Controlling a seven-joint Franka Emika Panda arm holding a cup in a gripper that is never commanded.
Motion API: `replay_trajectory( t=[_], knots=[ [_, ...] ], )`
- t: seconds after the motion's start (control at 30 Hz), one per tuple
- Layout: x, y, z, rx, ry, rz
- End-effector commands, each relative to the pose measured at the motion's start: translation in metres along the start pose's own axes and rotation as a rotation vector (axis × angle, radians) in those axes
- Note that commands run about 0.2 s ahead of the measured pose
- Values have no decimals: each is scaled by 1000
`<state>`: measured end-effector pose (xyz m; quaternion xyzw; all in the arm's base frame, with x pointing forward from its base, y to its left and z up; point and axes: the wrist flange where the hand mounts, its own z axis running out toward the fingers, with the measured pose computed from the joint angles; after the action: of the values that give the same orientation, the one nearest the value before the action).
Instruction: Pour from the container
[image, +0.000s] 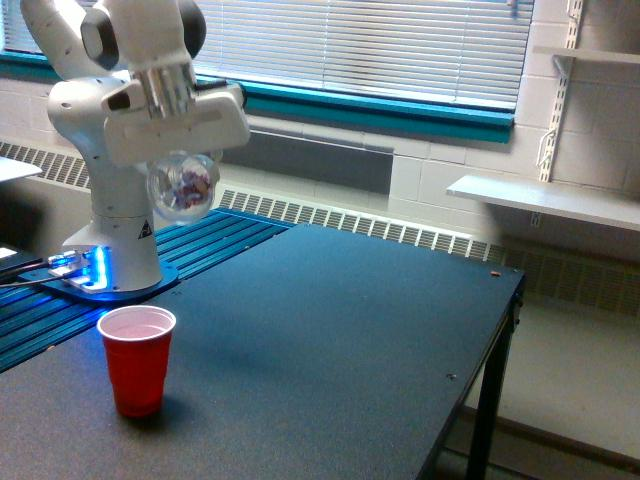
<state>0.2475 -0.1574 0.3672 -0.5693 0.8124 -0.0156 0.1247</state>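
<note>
The container (183, 187) is a clear plastic cup with reddish and mixed-colour bits inside. It hangs tipped on its side, its round end facing the camera, under my gripper (180, 160), which is shut on it. It sits well above the table, up and a little to the exterior view's right of the red party cup (137, 359). That red cup stands upright near the table's front left, its mouth open. My fingers are mostly hidden behind the white gripper body.
The dark table (330, 340) stretches to the exterior view's right, its edge at the right. My arm's white base (115, 250) stands on blue slats (200, 245) at the left. A white shelf (540, 200) and window blinds line the back wall.
</note>
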Motion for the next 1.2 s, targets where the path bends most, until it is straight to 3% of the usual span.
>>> replay_trajectory(
  t=[0.03, 0.33, 0.77, 1.2],
  knots=[
    [-4, 8, 24, -56, -15, -11],
    [8, 11, 35, -88, -5, 1],
    [37, -2, 27, -79, 23, 12],
    [47, -34, 40, -62, -30, -40]
  ],
)
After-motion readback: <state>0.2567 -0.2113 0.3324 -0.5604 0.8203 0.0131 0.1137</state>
